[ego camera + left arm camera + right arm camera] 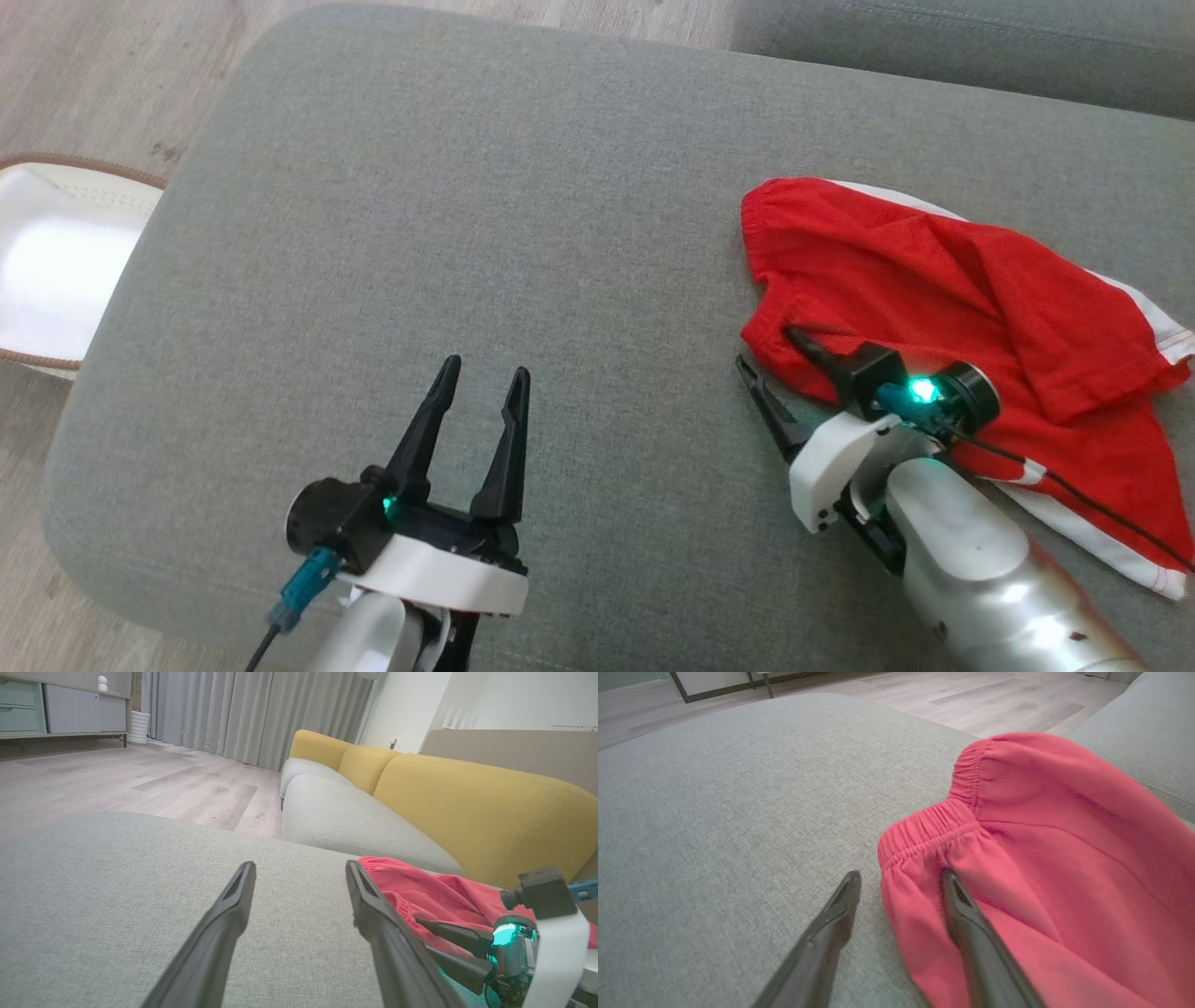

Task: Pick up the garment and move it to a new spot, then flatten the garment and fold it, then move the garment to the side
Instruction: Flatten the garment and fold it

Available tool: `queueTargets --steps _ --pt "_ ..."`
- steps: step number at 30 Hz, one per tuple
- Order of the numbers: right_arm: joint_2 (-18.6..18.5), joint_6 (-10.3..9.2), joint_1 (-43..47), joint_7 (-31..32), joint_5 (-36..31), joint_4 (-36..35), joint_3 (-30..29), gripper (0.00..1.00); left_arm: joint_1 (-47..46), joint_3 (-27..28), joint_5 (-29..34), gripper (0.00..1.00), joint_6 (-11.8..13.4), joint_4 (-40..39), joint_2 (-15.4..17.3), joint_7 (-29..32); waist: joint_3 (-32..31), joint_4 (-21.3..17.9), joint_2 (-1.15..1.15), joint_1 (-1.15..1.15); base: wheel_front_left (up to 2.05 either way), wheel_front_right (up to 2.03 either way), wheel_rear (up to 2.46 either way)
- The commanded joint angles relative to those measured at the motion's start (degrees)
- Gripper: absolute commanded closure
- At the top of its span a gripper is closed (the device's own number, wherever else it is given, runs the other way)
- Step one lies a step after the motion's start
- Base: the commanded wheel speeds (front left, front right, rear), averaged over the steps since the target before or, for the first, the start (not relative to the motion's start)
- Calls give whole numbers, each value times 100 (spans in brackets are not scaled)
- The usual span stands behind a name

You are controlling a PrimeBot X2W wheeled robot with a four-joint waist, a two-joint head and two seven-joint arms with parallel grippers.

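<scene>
The garment [971,308] is a pair of red shorts with white side trim, lying crumpled on the right part of the grey cushion [523,215]. My right gripper [767,347] is open at the garment's near left edge by the elastic waistband [934,826]: one finger lies on the red cloth, the other on the bare cushion, with the cloth's edge between them. My left gripper [487,371] is open above bare cushion at the lower middle, well left of the garment [420,891]. The right gripper [423,935] also appears in the left wrist view.
A white basket with a brown rim [56,261] stands on the wooden floor [103,75] left of the cushion. A second grey cushion [980,42] adjoins at the far right. A yellow sofa back [467,798] rises behind the cushions.
</scene>
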Motion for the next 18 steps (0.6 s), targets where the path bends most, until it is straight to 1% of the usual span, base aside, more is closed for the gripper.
queueTargets --steps 1,6,9,13,15,18 --pt "137 -4 -180 -107 24 -59 121 100 -208 145 -35 0 45 -181 4 -55 14 4 0 -1 0 0 0" --pt "247 -4 -324 -202 278 54 200 100 -247 114 -68 0 43 -167 4 -55 24 -24 0 -1 0 0 0" --pt "294 -4 -345 -224 426 -56 410 100 -249 107 -74 0 47 -161 4 -55 -6 -71 0 -1 0 0 0" --pt "335 -4 -282 -230 784 -538 880 100 -231 134 -63 0 51 -151 4 -55 -63 -168 0 -1 0 0 0" --pt "346 -4 -236 -230 1116 -835 1161 100 -220 149 -52 0 50 -145 4 -55 -93 -219 0 -1 0 0 0" --pt "325 -4 -204 -231 1636 -1276 1732 100 -205 150 -26 0 41 -117 4 -55 -158 -285 0 -1 0 0 0"
